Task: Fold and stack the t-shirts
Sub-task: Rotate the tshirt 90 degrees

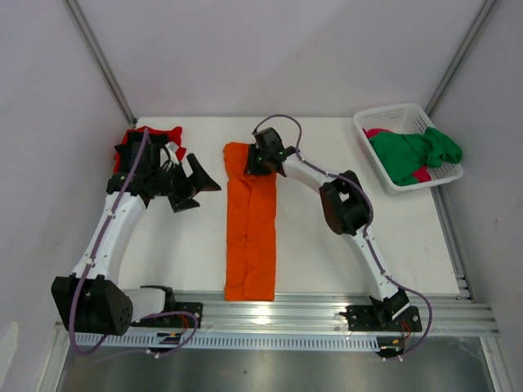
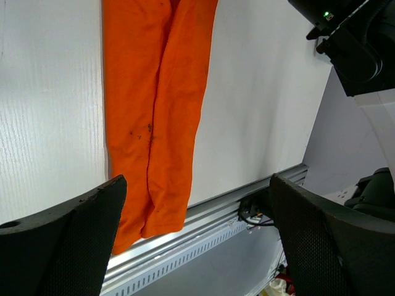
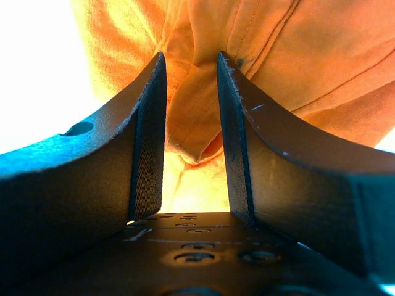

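The orange t-shirt (image 1: 250, 237) lies folded in a long narrow strip down the middle of the bench (image 1: 327, 253). The right tool (image 1: 260, 159) is clamped on a bunched fold at its far end. The left tool (image 1: 196, 192) stands wide apart and holds nothing, beside the red t-shirt (image 1: 167, 135) at the far left corner. A green t-shirt (image 1: 417, 151) and a pink t-shirt (image 1: 376, 132) lie in the white basket (image 1: 409, 114) at far right.

My top cam looks down on whole white table (image 1: 196, 245), L wrist cam over long orange cloth t-shirt (image 2: 154, 92), R wrist cam v. close, all share it
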`<act>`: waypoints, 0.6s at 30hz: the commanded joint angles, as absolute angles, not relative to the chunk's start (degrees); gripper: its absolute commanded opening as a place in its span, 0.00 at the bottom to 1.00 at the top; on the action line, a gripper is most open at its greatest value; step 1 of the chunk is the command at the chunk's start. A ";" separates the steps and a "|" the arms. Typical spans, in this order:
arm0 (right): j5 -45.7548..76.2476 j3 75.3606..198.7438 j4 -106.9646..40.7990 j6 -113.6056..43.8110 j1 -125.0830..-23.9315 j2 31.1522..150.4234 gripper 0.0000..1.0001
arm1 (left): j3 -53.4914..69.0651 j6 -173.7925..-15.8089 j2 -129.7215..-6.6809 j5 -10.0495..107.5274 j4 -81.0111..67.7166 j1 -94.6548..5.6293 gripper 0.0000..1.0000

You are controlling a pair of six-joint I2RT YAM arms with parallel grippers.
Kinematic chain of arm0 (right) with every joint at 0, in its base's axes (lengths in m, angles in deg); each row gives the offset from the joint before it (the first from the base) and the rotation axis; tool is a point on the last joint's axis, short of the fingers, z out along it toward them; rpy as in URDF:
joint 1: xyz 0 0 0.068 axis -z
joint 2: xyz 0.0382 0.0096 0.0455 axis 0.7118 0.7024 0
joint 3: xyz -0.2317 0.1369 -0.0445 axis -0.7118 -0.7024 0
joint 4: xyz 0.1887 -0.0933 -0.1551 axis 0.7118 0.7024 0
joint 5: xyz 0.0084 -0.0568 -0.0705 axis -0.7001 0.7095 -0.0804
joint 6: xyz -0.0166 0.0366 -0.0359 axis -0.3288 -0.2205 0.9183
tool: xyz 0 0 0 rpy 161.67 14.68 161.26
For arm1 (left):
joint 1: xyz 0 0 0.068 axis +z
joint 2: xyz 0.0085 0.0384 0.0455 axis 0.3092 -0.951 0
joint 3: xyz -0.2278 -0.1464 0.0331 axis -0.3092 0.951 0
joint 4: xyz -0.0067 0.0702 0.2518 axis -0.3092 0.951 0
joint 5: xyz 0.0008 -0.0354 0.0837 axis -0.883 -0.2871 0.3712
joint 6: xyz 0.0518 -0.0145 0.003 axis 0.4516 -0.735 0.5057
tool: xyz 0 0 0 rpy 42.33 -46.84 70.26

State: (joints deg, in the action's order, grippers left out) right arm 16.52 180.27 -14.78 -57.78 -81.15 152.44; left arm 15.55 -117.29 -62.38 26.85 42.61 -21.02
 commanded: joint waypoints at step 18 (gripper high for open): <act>27.11 154.76 -29.37 -52.87 -80.80 120.28 0.40 | 22.65 -117.49 -58.27 22.29 31.76 -20.65 0.99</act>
